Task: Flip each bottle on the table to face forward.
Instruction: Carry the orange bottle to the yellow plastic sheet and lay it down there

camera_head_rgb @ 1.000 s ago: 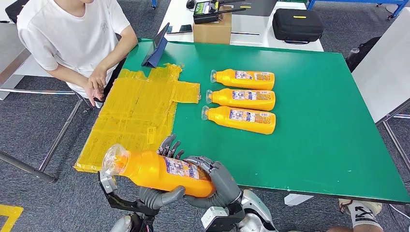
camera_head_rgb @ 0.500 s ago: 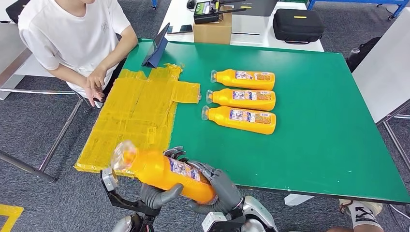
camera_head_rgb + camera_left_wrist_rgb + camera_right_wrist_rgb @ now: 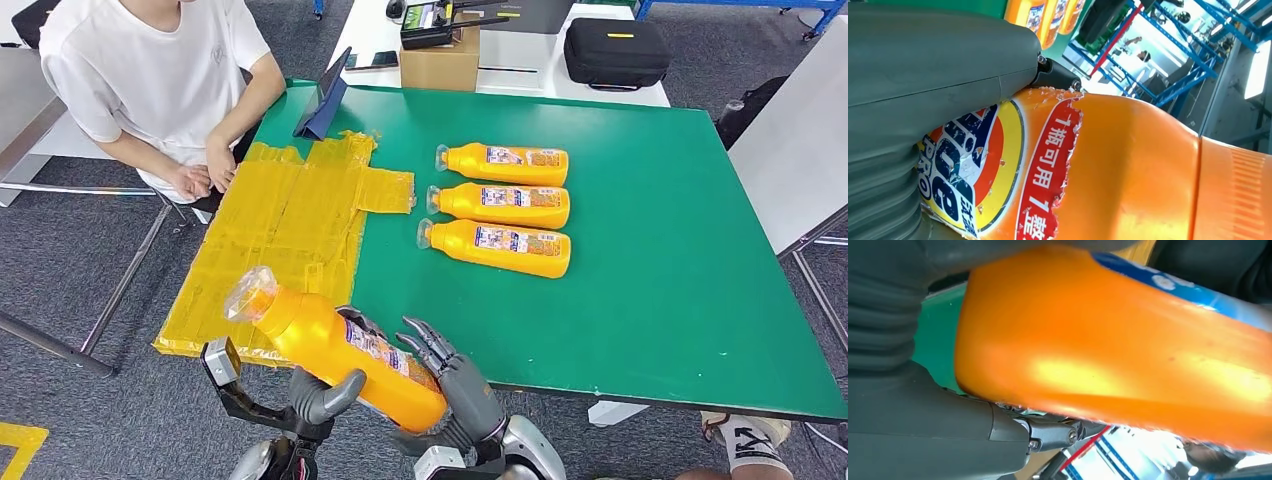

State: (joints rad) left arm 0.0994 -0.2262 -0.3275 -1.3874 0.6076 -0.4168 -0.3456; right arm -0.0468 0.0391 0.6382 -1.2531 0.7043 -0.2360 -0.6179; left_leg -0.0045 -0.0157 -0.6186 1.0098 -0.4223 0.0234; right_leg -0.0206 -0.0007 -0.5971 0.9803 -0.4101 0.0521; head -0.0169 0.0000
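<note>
1. The green surface (image 3: 650, 250) carries a sheet of yellow film (image 3: 280, 230) on its left part, and a person in a white shirt (image 3: 150, 70) sits at its far left corner.
2. Three orange bottles (image 3: 500, 205) lie side by side in a row near the middle of the surface, caps pointing left, labels up.
3. A fourth orange bottle (image 3: 340, 350) is held off the surface at the near edge, tilted, its clear cap up and to the left.
4. The left hand (image 3: 320, 398) grips the held bottle from beneath, thumb wrapped over its body.
5. The right hand (image 3: 460, 385) supports the bottle's base end, fingers (image 3: 430, 340) spread and partly lifted off it.
</note>
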